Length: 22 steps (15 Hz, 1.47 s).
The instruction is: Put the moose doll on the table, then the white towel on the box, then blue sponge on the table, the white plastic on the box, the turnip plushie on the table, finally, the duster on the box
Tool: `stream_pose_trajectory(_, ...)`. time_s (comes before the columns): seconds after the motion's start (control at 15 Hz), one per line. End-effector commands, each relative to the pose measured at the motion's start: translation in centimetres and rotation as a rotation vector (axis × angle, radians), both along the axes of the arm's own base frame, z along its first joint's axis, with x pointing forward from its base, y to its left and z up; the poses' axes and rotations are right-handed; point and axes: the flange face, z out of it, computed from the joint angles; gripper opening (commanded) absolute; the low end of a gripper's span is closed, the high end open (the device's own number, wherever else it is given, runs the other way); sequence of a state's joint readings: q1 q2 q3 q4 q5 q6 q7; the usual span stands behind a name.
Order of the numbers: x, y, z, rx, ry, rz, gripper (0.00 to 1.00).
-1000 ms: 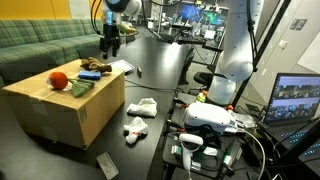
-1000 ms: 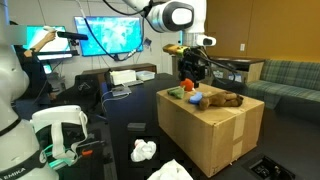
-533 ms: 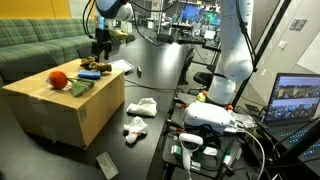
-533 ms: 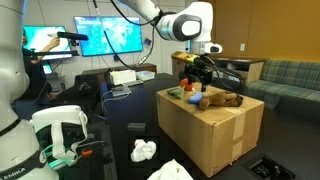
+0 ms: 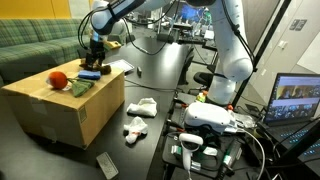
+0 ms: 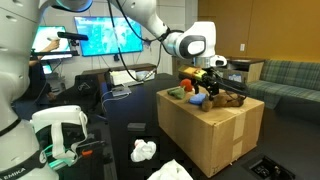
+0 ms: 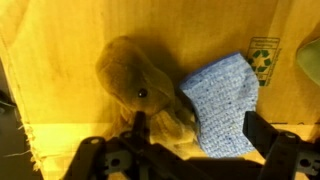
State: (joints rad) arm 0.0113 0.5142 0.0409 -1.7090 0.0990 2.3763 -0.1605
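At the left in an exterior view the cardboard box (image 5: 50, 112) stands on the black table (image 5: 155, 72). On the top of the box the red turnip plushie (image 5: 58, 79) lies at the left, with its green leaves turned to the right. Next to it, near the far corner, is the blue sponge (image 5: 88, 75). The gripper (image 5: 92, 63) hangs low just above the sponge.

In the wrist view the moose doll (image 7: 145, 85) lies on the cardboard, and the sponge touches it on its right side. The two dark fingers (image 7: 262, 132) stand wide apart and clamp nothing. The lower part of the doll and the sponge are between them.

To the right of the box, a larger white piece (image 5: 141, 107) and a smaller white piece (image 5: 135, 126) lie on the table. I cannot tell which is the towel and which the plastic. The grey duster (image 5: 106, 165) lies on the table near the front edge
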Motion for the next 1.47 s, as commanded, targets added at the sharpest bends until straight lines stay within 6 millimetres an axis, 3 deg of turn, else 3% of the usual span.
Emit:
stream_pose_trajectory(0.0, 2.0, -1.3, -0.3, -0.027, -0.07, 0.007, 1.0)
stream_pose_trajectory(0.33, 2.7, -3.4, -1.3, -0.08, -0.085, -0.006, 0.98)
stream_pose_trajectory(0.4, 2.7, -3.9, -1.7, -0.092, -0.077, -0.003, 0.74)
stream_pose_trajectory(0.53, 2.7, -4.6, -2.3, -0.116, -0.064, -0.008, 0.7)
stream_pose_trajectory(0.8, 2.6, -5.8, -3.2, -0.149, -0.044, -0.017, 0.39)
stream_pose_trajectory(1.07, 2.1, -6.4, -1.5, -0.144, -0.038, -0.026, 0.12)
stream_pose_trajectory(1.33, 0.1, -7.8, 1.2, -0.126, -0.025, -0.028, 0.06)
stream_pose_trajectory(1.4, -0.6, -8.4, 1.9, -0.123, -0.022, -0.032, 0.09)
